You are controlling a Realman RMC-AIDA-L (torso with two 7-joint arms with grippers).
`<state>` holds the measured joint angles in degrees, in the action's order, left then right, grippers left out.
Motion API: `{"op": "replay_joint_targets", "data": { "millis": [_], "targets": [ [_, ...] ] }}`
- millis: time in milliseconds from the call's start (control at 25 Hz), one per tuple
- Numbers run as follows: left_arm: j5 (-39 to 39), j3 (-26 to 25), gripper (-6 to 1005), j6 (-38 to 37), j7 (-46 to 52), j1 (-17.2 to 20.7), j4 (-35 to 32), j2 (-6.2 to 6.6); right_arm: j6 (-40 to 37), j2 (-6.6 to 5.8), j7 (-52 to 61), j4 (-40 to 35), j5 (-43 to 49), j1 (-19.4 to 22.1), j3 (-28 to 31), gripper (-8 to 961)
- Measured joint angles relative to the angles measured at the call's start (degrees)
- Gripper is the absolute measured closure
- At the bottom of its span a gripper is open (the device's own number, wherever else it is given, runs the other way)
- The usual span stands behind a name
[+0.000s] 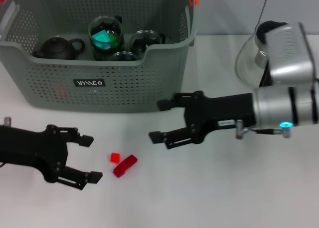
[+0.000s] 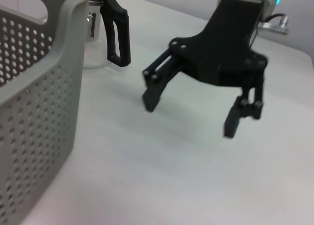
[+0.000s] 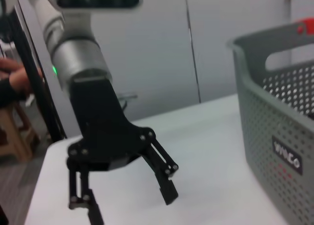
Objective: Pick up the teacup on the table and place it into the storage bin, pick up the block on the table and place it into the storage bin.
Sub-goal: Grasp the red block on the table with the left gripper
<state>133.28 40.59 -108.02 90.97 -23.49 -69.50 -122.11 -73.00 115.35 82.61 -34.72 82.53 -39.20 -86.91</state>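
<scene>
Head view: the bin (image 1: 99,83) sits at the far left of the table (image 1: 209,198). Inside we see a dark teapot (image 1: 57,48), a glass cup (image 1: 105,36) with something green in it, and more dark cups (image 1: 144,40) beside it. So we judge the teacup step done. Two red blocks lie on the table in front of the bin: a small cube (image 1: 115,157) and a longer bar (image 1: 124,165), close together, perhaps touching. The left gripper (image 1: 88,158) lies low at the left, jaws spread, tips pointing at the blocks from just beside them. The right gripper (image 1: 160,120) reaches in from the right, jaws spread and empty, near the bin's front wall. A glass kettle (image 1: 254,58) stands behind the right arm.

Left wrist view: we see the bin wall (image 2: 34,112), the kettle handle (image 2: 117,31), and the right gripper (image 2: 192,114) open above bare table. The blocks are out of this picture.

Right wrist view: the left gripper (image 3: 125,200) hangs open over the table, the bin (image 3: 279,146) off to the side. No block shows.

Step in hand, as we read it: taking a block with the left gripper. We would square the jaws around one block only, close low, and keep the right arm clear.
</scene>
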Motion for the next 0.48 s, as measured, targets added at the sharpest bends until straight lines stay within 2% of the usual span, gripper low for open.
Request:
{"op": "replay_joint_targets", "data": {
  "millis": [80, 240, 480],
  "targets": [
    [0.65, 1.18, 61, 2.13, -0.16, -0.37, 0.11, -0.15, -1.73, -0.39, -0.66, -0.06, 0.00, 1.52, 2.34, 15],
    [4.01, 7.67, 62, 9.70, -0.19, -0.99, 0.19, -0.22, -4.04, -0.74, -0.77, -0.08, 0.00, 3.16, 4.85, 22],
    [9.39, 15.32, 65, 15.94, -0.44, -3.76, 1.17, -0.22, -5.89, -0.30, -0.12, -0.05, 1.85, 3.57, 6.04, 23]
  ]
}}
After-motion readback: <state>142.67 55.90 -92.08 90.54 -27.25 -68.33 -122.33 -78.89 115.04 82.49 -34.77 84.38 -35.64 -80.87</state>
